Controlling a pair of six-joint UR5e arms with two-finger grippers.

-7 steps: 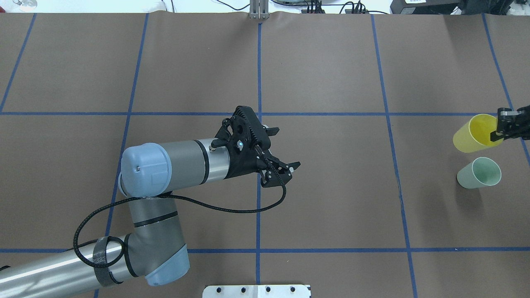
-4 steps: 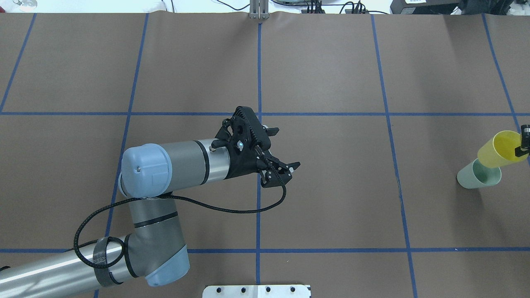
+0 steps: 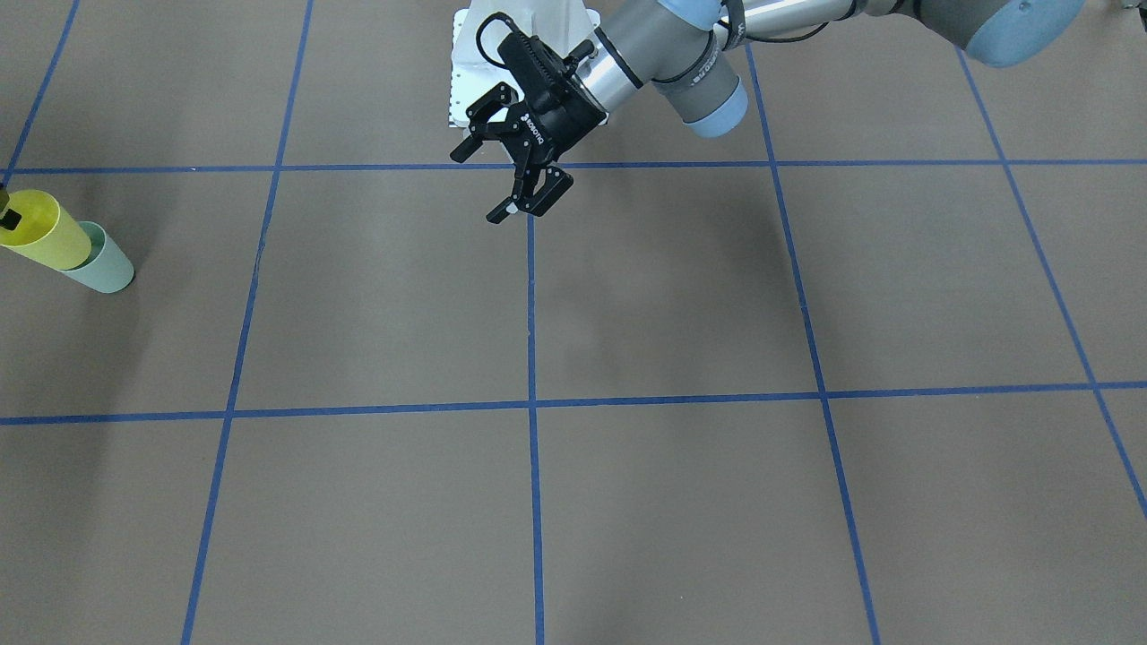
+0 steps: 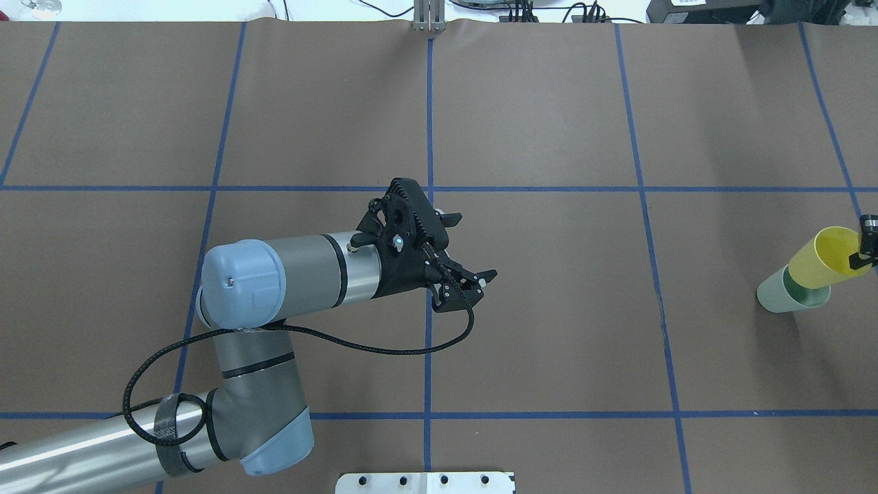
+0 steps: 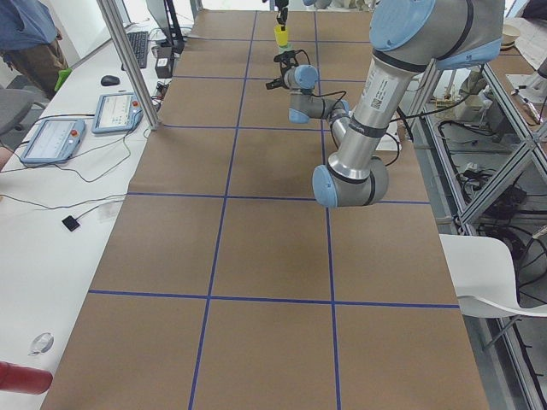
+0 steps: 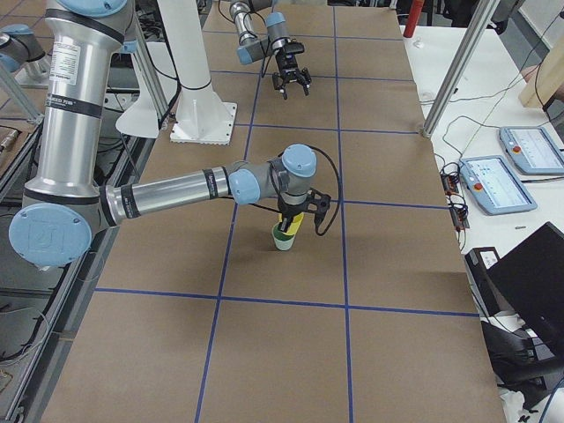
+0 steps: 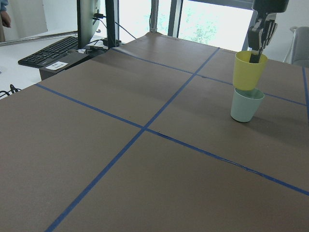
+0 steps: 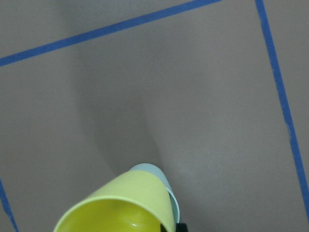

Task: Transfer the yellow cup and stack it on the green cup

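Overhead exterior: we list a table (image 4: 549, 103) under brown paper, ruled into squares by blue tape lines (image 4: 429, 123), with cables (image 4: 521, 8) along its far edge. The left gripper (image 4: 475, 245) is near the centre, jaws spread, holding nothing. At the right edge the yellow cup (image 4: 820, 264) is held with its base just above the green cup (image 4: 778, 296), and the right gripper (image 4: 861, 252) is clamped on the yellow rim. Exterior front-facing: we see both cups at the view's far left. Exterior left: a white bench (image 5: 51, 222) beside the table carries two tablets (image 5: 51, 139), a keyboard (image 5: 138, 47) and a mouse (image 5: 110, 80); a person (image 5: 30, 34) stands at its far end. Left wrist-mounted: the yellow cup has its mouth up and its long axis near vertical, with the green cup upright on the paper beneath and windows (image 7: 207, 24) behind. Right wrist-mounted: we look into the yellow mouth, and the green rim shows past it.
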